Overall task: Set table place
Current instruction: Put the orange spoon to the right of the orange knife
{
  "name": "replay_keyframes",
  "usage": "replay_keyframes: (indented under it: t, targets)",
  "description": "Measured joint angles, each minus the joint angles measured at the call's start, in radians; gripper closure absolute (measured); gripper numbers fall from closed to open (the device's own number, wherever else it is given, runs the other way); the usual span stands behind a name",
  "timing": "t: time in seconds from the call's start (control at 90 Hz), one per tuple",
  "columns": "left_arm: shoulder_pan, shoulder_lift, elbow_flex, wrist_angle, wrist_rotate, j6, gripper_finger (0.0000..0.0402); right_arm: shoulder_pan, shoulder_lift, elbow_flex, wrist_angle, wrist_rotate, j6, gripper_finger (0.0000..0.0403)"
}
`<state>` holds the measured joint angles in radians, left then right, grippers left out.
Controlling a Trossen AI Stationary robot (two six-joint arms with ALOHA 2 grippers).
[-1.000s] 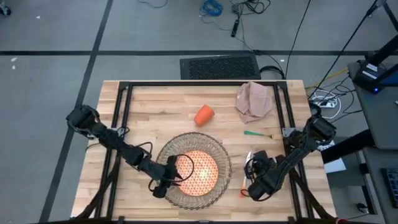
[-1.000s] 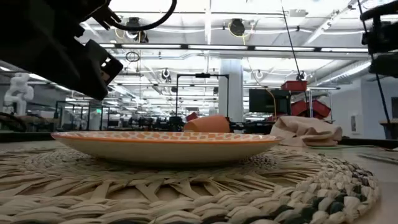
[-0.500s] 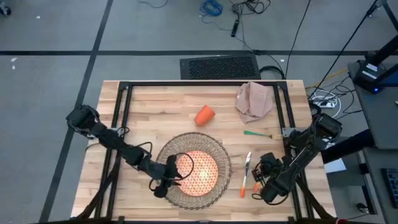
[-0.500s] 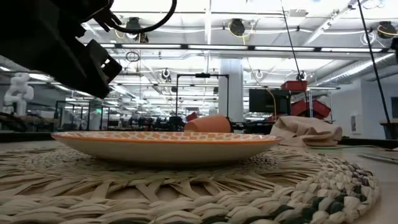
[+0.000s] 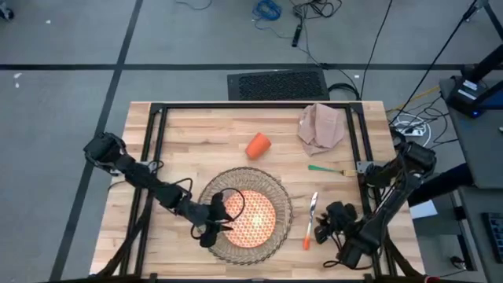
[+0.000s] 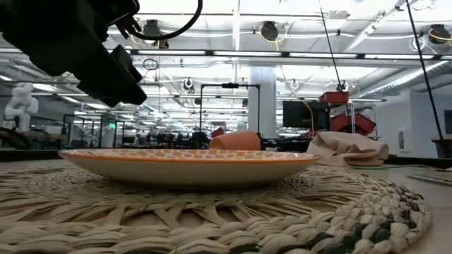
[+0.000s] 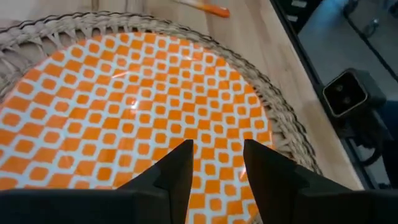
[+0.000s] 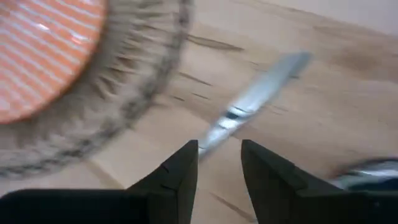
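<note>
Right wrist view shows the right gripper (image 8: pixel 219 163) with jaws narrowly apart and empty, the knife (image 8: pixel 252 99) just ahead of them (already laid beside the placemat (image 8: pixel 118 106)), so I judge the spoon (image 5: pixel 328 168) comes next, while the left gripper (image 7: pixel 216 163), jaws also narrowly apart, hangs over the plate (image 7: pixel 124 106).

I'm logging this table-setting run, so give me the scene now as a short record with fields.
placemat: near table edge, centre
plate: on placemat
knife: orange handle, on the table right of placemat
fork: green handle, on the table farther back and to the right
cup: on its side, behind placemat
napkin: crumpled, far right corner
left gripper: open, over plate
right gripper: open, empty, near knife
</note>
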<state>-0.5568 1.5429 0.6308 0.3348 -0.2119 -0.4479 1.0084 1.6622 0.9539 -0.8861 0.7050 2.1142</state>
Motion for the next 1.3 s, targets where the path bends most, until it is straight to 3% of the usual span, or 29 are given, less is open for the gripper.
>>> replay_keyframes:
  t: [0.411, 0.622, 0.767, 0.878, 1.011, 1.111, 1.3]
  targets:
    - [-0.022, 0.000, 0.000, -0.002, -0.032, -0.072, 0.0274, 0.024, 0.092, 0.172, -0.146, -0.012, 0.063, 0.0325]
    - [-0.030, 0.000, 0.000, -0.003, -0.035, -0.096, 0.0274, 0.139, 0.098, 0.227, -0.202, 0.113, 0.069, 0.0332]
    - [-0.042, 0.000, 0.000, -0.003, -0.045, -0.096, 0.0274, 0.205, 0.099, 0.241, -0.114, 0.248, 0.099, 0.0332]
    - [-0.042, 0.000, 0.000, -0.003, -0.057, -0.097, 0.0274, 0.212, 0.125, 0.276, -0.044, 0.287, 0.083, 0.0332]
    - [-0.053, 0.000, 0.000, -0.005, -0.060, -0.121, 0.0274, 0.257, 0.147, 0.391, -0.051, 0.293, 0.081, 0.0332]
    - [-0.066, 0.000, 0.000, -0.005, -0.060, -0.122, 0.0274, 0.286, 0.174, 0.506, -0.168, 0.280, 0.096, 0.0332]
    - [-0.072, 0.000, 0.000, 0.002, -0.085, -0.121, 0.0274, 0.215, 0.176, 0.557, -0.283, 0.191, 0.100, 0.0339]
